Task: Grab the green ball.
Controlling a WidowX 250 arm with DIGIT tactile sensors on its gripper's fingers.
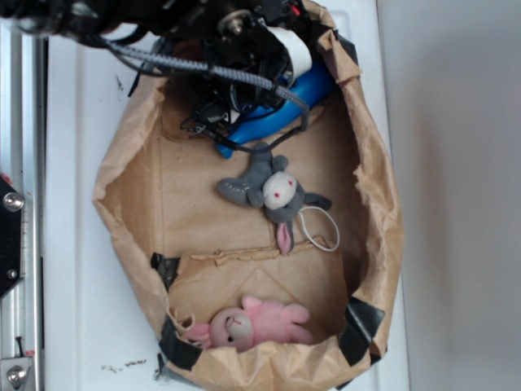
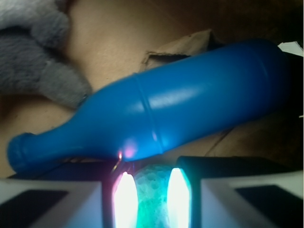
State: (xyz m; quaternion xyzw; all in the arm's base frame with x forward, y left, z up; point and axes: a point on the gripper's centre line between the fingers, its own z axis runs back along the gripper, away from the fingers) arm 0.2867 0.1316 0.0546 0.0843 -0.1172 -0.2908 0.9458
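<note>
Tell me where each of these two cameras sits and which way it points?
Exterior: high above, looking straight down into the brown paper bag; the black arm covers its top end.
Wrist: on the arm's end, looking past the gripper, the green ball between its jaws.
Both show the blue bottle and grey plush toy.

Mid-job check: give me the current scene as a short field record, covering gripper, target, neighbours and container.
gripper: low inside the bag, fingers either side of the green ball; firm clamp not confirmable
green ball: mint, textured, between the fingers, seen only in the wrist view
blue bottle: lying on its side, just beyond the ball
grey plush: mid-bag, white cord loop beside it
pink plush: at the near end of the bag
paper bag: brown, open, holds everything
arm: covers the ball in the exterior view
</note>
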